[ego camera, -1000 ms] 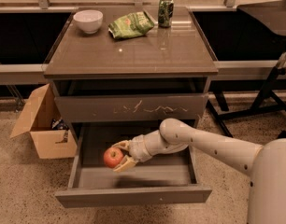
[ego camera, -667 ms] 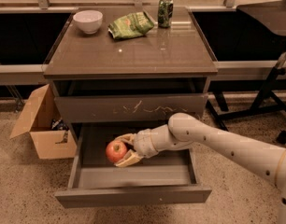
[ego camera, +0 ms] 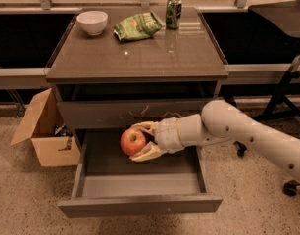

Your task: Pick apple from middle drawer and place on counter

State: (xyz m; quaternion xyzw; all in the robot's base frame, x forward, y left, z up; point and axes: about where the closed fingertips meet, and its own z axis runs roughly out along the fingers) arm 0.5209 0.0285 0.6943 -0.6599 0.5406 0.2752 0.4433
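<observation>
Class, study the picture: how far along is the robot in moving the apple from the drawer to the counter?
Done: the drawer stands open, and the gripper, held above it, is shut on the apple. In hand: the apple hangs over the drawer floor. Left: raising it and setting it on the counter, where no apple lies yet.

arm (ego camera: 248,131): white, tubular, dark-dotted | jaws: cream, curved, over middle drawer (ego camera: 140,185)

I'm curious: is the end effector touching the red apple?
Touching: camera view shows the end effector, over the open grey-brown drawer, gripping the round red apple.
</observation>
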